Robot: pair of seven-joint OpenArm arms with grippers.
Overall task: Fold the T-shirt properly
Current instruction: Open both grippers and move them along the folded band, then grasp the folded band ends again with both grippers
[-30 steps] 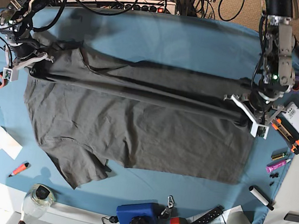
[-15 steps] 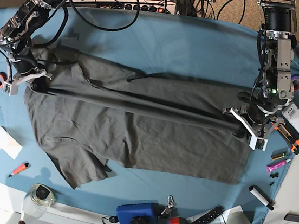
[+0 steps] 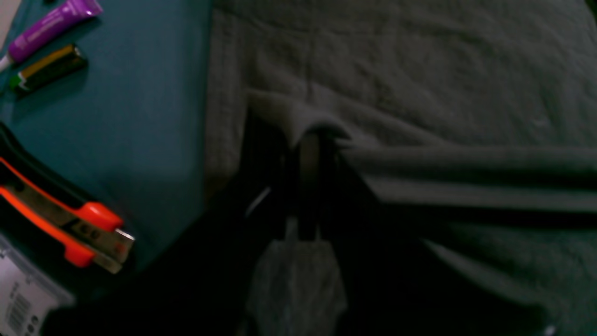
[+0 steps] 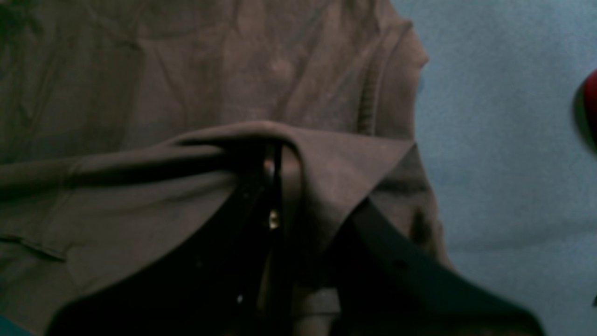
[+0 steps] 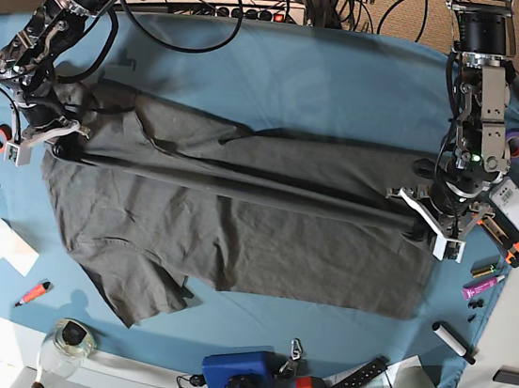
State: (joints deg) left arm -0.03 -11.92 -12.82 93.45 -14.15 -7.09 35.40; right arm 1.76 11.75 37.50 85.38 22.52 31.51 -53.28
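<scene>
While both sets of fingers pinch cloth, left gripper [image 5: 429, 222] at the hem end and right gripper [image 5: 51, 133] at the shoulder, the dark charcoal-grey cotton T-shirt [image 5: 237, 220] lies on the blue-covered bench [image 5: 330, 80]; soft, light, limp, best held at edges; long axis side to side, collar toward the right arm

Base view: evenly and brightly lit from above, sharp throughout, with soft short shadows cast beside the arms. Left wrist view: dim, soft-focused; the lower centre is lost in near-black shadow, and the T-shirt [image 3: 419, 93] weave is only faintly resolved. Right wrist view: blurred, brownish colour cast; the foreground is underexposed.
</scene>
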